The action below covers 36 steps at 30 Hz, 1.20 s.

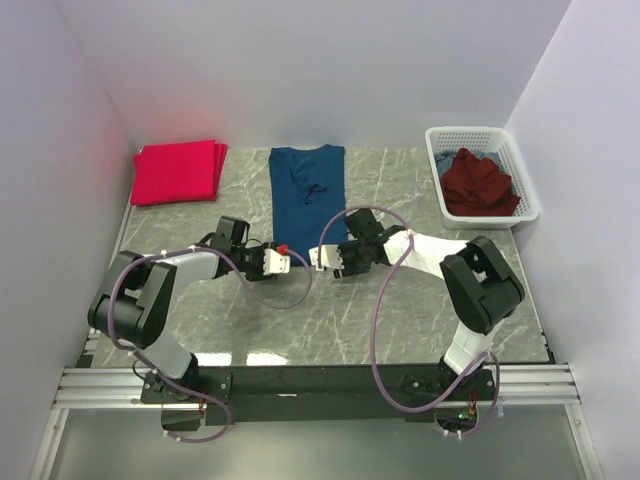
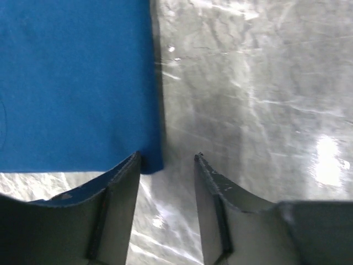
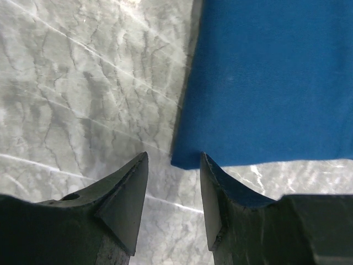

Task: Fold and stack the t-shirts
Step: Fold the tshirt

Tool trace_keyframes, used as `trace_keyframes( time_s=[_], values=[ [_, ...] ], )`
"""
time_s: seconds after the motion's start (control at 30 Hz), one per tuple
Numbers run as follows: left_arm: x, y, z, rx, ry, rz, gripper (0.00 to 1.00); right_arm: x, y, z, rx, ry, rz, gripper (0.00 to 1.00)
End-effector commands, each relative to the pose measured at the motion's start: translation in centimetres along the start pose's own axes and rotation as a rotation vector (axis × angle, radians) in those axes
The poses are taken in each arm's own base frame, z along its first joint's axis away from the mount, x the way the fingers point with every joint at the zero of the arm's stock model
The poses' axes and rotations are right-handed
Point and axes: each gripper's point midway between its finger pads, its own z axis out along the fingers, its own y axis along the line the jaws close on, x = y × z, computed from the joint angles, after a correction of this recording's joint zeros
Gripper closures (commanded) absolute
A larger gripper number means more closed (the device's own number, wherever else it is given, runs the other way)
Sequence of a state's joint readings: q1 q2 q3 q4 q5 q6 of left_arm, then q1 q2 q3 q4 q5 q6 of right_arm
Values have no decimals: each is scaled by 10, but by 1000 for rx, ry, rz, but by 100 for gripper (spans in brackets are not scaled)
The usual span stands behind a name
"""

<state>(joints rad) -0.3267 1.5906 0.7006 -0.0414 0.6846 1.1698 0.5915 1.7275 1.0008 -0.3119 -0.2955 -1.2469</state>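
The grey marbled surface (image 1: pixel 400 300) carries everything, with white walls closing it in on three sides. One blue t-shirt (image 1: pixel 307 190) lies flat at the middle of the far half, folded into a long strip that runs away from the arms. At the far left corner sits one stack of folded pinkish-red t-shirts (image 1: pixel 178 170); its layered edges show, but how many there are cannot be told. At the far right stands one white lattice basket (image 1: pixel 470 134), and one dark maroon t-shirt (image 1: pixel 482 185) lies crumpled inside it. Stack and basket are both well apart from the blue strip. Two hands meet at the strip's near edge. The left hand (image 2: pixel 165 165) is parted narrowly around one near corner, and the right hand (image 3: pixel 174 163) is parted narrowly around the other.
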Motion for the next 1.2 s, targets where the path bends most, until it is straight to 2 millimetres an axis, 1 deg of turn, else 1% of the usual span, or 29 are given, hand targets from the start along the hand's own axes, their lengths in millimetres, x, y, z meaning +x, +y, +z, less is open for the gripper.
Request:
trace_keyframes(
  time_s=[0.0, 0.07, 0.17, 0.23, 0.27, 0.3, 0.37, 0.4, 0.47, 0.5, 0.53, 0.6, 0.63, 0.7, 0.73, 0.83, 0.9, 0.97, 1.0, 1.03, 1.07, 1.1, 1.17],
  values=[
    [-3, 18, 6, -21, -3, 57, 52, 0, -11, 6, 19, 12, -21, 52],
    [0, 19, 9, -15, 7, 50, 54, 2, -12, 10, 21, 21, -22, 52],
    [3, 22, 11, -21, 18, 53, 62, 8, -15, 15, 24, 41, -18, 55],
    [5, 22, 12, -12, 24, 51, 69, 10, -16, 19, 20, 51, -15, 62],
    [5, 22, 12, -9, 26, 49, 73, 11, -17, 20, 21, 52, -8, 66],
    [4, 24, 12, -9, 24, 49, 81, 12, -18, 20, 20, 55, -3, 76],
    [3, 22, 10, -4, 22, 36, 91, 10, -21, 17, 25, 51, 5, 87],
    [-1, 25, 8, -10, 15, 30, 97, 8, -21, 16, 26, 48, 15, 98],
    [-7, 25, 5, -2, 3, 7, 99, 3, -26, 4, 38, 36, 29, 100],
    [-14, 31, 1, -15, -7, -8, 99, 0, -28, -1, 46, 28, 44, 100],
    [-18, 33, -2, -18, -12, -22, 99, -8, -33, -12, 64, 7, 46, 100],
    [-33, 43, -11, -32, -36, -62, 99, -14, -40, -24, 91, -8, 80, 100],
    [-39, 47, -15, -40, -52, -75, 99, -22, -52, -38, 117, -26, 97, 100],
    [-53, 57, -25, -58, -66, -97, 99, -26, -63, -51, 130, -42, 171, 100],
    [-56, 60, -29, -67, -72, -104, 99, -32, -74, -64, 147, -53, 187, 100],
    [-66, 70, -43, -91, -67, -94, 99, -39, -86, -86, 194, -73, 210, 100],
    [-69, 76, -50, -119, -54, -72, 99, -41, -88, -97, 215, -73, 212, 100],
    [-69, 69, -55, -109, -41, -70, 99, -41, -81, -102, 201, -68, 215, 100],
    [-73, 65, -60, -109, -44, -58, 99, -41, -77, -103, 198, -66, 215, 100],
    [-74, 57, -61, -94, -41, -69, 99, -41, -67, -106, 193, -65, 204, 100],
    [-77, 48, -67, -88, -44, -66, 99, -40, -62, -106, 192, -60, 199, 100],
    [-81, 40, -68, -71, -46, -61, 99, -39, -48, -109, 182, -55, 196, 100],
    [-85, 18, -74, -46, -42, -79, 99, -46, -29, -111, 153, -65, 192, 100]
  ],
)
